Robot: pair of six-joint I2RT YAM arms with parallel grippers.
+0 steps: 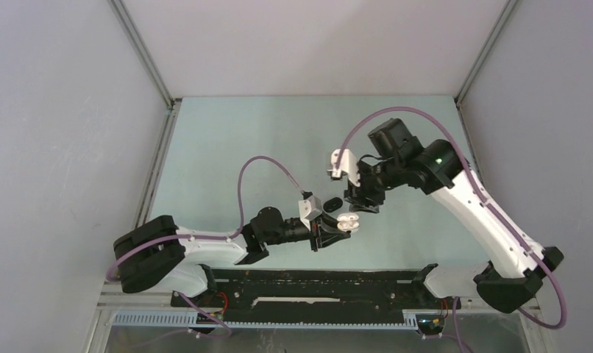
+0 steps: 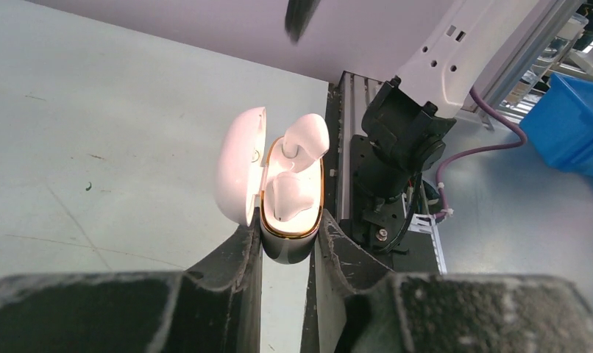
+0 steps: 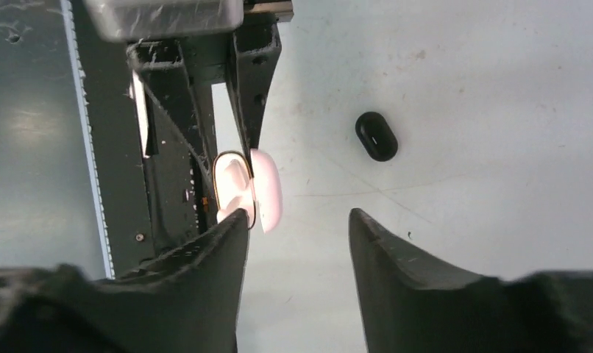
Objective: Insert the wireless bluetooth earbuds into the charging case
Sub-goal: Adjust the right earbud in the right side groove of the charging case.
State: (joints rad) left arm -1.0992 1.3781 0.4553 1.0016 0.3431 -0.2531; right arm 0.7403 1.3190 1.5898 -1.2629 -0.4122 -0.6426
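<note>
The left gripper (image 2: 288, 254) had its fingers (image 2: 235, 259) clamped on the lower body of the charging case (image 2: 291, 234). It held the case off the counter (image 3: 499, 110) with the lid (image 2: 238, 165) swung open to one side, so that the two wells faced the other arm. Both white earbuds sat in the case. The lower earbud (image 2: 286, 197) lay flush within the gold rim, while the upper earbud (image 2: 306, 140) stood proud and tilted, its stem in the well but its rounded head well above the rim. It probably needed a press to drop home. The right gripper (image 3: 297, 235) hung just beside the open case with its fingers (image 3: 212, 265) apart and nothing between them, a stance that suited either a release or a nudge on the raised bud. A black oval piece (image 3: 376, 136) lay alone on the counter near both arms; whether it was a closed case or something else could not be told. The firm grip low on the case kept its mouth unobstructed, though a push from above might twist the case between the fingers.
</note>
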